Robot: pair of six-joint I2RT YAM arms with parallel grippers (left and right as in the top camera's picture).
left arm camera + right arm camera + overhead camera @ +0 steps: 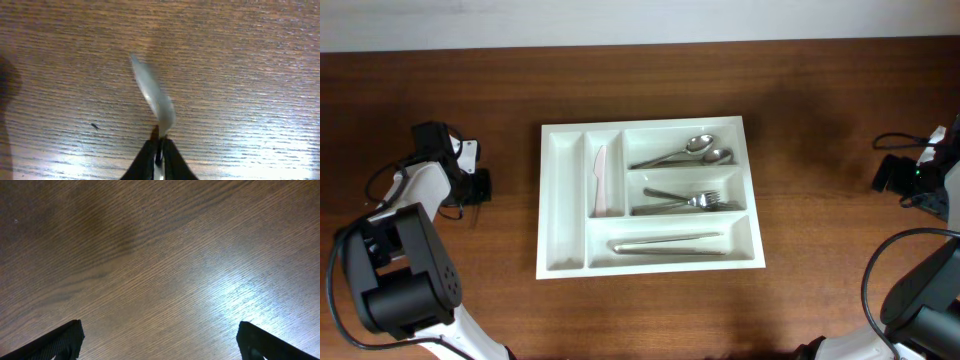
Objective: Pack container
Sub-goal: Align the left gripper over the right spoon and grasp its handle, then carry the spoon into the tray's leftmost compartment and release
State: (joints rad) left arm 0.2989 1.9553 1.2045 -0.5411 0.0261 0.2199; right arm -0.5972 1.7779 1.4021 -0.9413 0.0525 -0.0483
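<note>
Container (650, 124) sits mid-bench (820, 200), long axis running left-right, narrow slots toward the left edge. Left claw (159, 146) is pinched tight on a pale blurry piece (150, 92); right claw (161, 338) is gaping wide by the right edge.

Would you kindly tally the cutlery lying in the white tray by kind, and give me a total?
Spoons: 2
Forks: 2, as far as the overlap shows
Metal knives: 2
White knife: 1
Total in the tray: 7
Not counted: a pale blurred piece pinched in the left fingers, away from the tray.
</note>
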